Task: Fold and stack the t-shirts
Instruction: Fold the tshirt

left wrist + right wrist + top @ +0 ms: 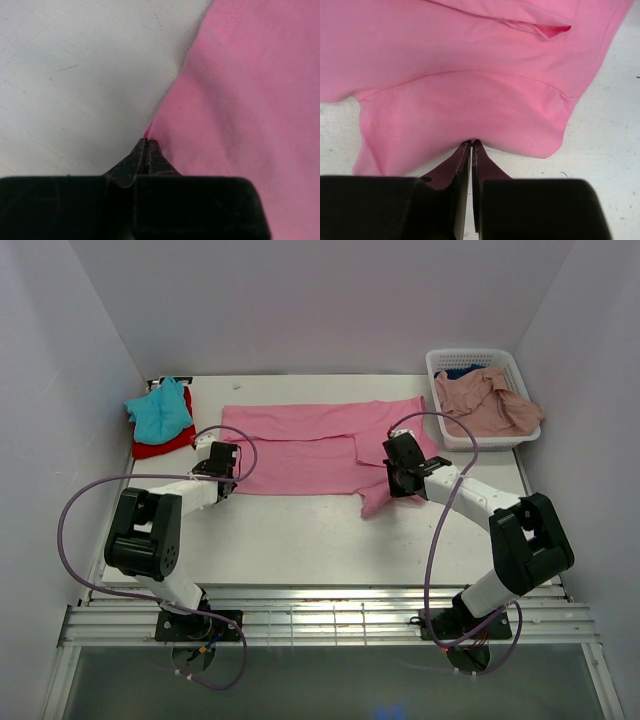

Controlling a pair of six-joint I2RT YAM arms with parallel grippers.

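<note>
A bright pink t-shirt [300, 445] lies spread across the middle of the table, partly folded. My left gripper [224, 472] is shut on its near left corner; in the left wrist view the tips [146, 142] pinch the hem of the pink t-shirt [240, 90]. My right gripper [400, 480] is shut on the near edge of the sleeve area; in the right wrist view the tips [472, 145] pinch the pink t-shirt [460, 105]. A teal t-shirt [160, 408] lies on a red t-shirt [160, 448] at the far left. A dusty salmon-pink t-shirt [492, 403] hangs over the basket, with a dark blue t-shirt [462, 373] under it.
A white plastic lattice basket [440, 365] stands at the far right corner. White walls close in the table on three sides. Purple cables loop beside both arms. A metal rail runs along the near edge [330, 620].
</note>
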